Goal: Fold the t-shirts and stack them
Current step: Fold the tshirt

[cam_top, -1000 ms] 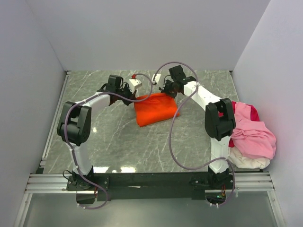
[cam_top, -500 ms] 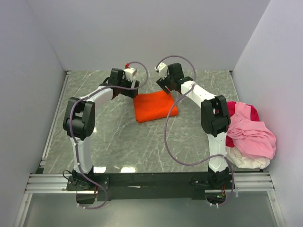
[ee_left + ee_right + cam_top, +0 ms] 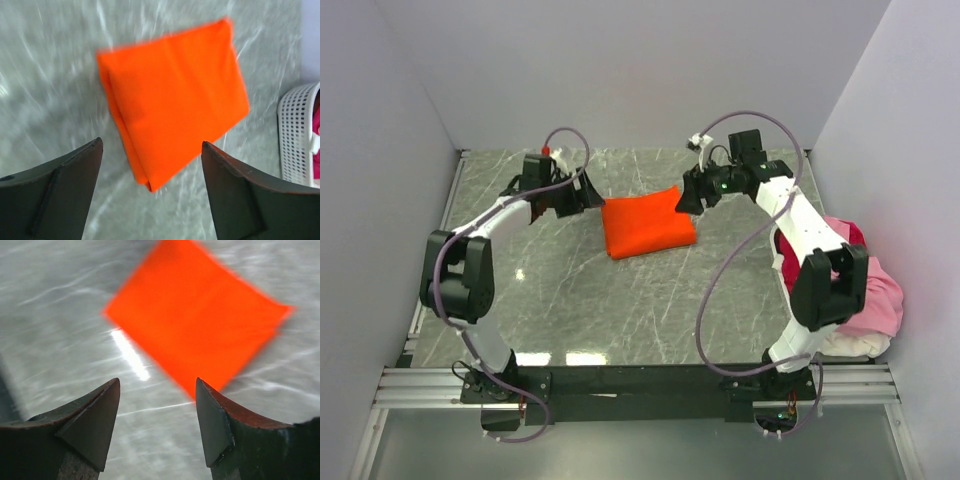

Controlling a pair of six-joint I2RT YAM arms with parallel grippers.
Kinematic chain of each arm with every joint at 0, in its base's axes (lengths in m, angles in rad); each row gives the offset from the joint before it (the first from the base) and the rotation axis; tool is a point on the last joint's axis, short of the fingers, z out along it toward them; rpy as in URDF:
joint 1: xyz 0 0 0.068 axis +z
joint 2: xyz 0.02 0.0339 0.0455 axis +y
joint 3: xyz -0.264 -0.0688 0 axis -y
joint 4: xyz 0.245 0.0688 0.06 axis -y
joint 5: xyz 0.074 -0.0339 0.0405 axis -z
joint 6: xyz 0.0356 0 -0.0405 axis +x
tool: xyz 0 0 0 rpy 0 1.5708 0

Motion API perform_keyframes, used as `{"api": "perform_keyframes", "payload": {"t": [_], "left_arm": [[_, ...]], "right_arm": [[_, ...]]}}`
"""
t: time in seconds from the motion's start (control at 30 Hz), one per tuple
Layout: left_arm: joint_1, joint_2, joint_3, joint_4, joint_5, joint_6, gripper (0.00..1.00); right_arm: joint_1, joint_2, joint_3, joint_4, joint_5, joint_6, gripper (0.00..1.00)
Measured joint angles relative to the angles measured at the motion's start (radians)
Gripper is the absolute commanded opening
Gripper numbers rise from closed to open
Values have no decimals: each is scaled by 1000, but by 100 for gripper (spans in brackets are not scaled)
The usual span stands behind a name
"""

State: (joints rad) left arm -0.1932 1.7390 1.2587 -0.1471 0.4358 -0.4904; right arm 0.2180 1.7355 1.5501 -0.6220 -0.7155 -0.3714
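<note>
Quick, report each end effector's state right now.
Left end effector: open, holding nothing.
Right end effector: open, holding nothing.

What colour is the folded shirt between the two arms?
The folded shirt is plain bright orange, clearest in the left wrist view.

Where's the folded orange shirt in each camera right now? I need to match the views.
Top external: the orange shirt lies folded mid-table, toward the back wall.
Left wrist: orange shirt fills the centre.
Right wrist: orange shirt, blurred, upper centre to right.
Shared landmark: the grey marbled table beneath it in all three.
</note>
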Motion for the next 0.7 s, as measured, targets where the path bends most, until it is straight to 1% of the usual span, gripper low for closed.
{"api": "perform_keyframes", "payload": {"t": [0.13, 0.2, 0.23, 0.37, 0.4, 0.43, 0.47, 0.5, 0.6, 0.63, 0.7], "left_arm": [[-9, 66, -57, -16, 10, -88, 77], [-11, 108, -61, -28, 8, -126, 77], [-13, 130, -60, -30, 5, -140, 75], [-26, 225, -22, -59, 6, -192, 74], [-29, 238, 0, -66, 9, -201, 72], [-39, 258, 31, -72, 1, -207, 64], [-47, 279, 63, -81, -3, -214, 62], [-58, 310, 103, -88, -11, -218, 56], [-79, 375, 184, -116, -4, -233, 52], [-85, 391, 208, -128, -5, -232, 42], [-90, 417, 245, -156, -14, -224, 28]], "right_arm": [[11, -105, -106, -35, -114, 8, 68], [7, -139, -167, -33, -146, 11, 68], [2, -148, -189, -37, -158, 11, 68], [-48, -146, -234, -44, -213, 11, 66], [-60, -145, -234, -48, -225, 9, 66], [-72, -143, -234, -48, -238, 7, 66], [-81, -143, -234, -51, -249, 6, 66], [-88, -143, -234, -51, -256, 6, 66], [-101, -143, -234, -52, -272, 0, 65], [-101, -143, -234, -53, -276, -3, 65], [-101, -143, -234, -55, -284, -9, 65]]}}
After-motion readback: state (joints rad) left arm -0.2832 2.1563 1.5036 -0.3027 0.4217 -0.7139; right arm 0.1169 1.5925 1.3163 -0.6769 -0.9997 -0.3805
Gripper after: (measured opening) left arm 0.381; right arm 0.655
